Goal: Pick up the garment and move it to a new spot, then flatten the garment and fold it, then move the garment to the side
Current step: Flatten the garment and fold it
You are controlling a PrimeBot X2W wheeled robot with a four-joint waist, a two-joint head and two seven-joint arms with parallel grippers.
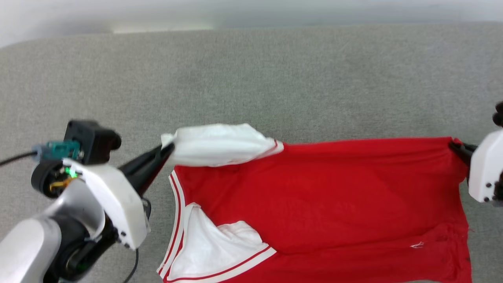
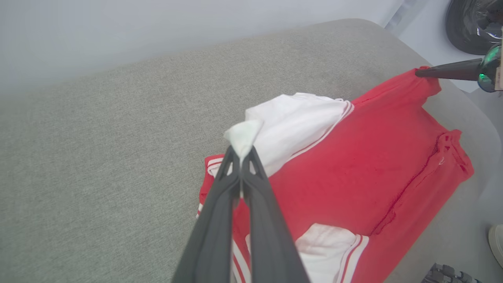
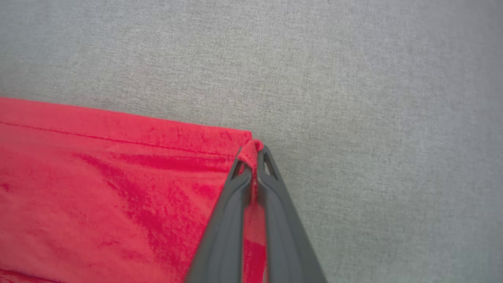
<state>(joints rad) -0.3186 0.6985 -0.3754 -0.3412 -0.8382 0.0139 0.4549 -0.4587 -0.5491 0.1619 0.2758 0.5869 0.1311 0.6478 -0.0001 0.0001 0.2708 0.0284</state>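
Note:
The garment (image 1: 322,196) is a red shirt with white sleeves and striped trim, spread sideways on a grey fabric surface, its neck to the left. My left gripper (image 1: 167,151) is shut on the tip of the far white sleeve (image 2: 290,122), pinching a fold of white cloth at its fingertips (image 2: 240,151). My right gripper (image 1: 456,147) is shut on the far red hem corner (image 3: 251,151) at the right. In the left wrist view the right gripper (image 2: 420,72) shows at the garment's far corner. The near white sleeve (image 1: 220,243) lies loosely crumpled on the red body.
The grey surface (image 1: 275,78) stretches wide beyond the garment, with a pale wall behind its curved far edge. A dark round object (image 2: 471,23) and part of a shoe (image 2: 496,243) sit off the surface's end.

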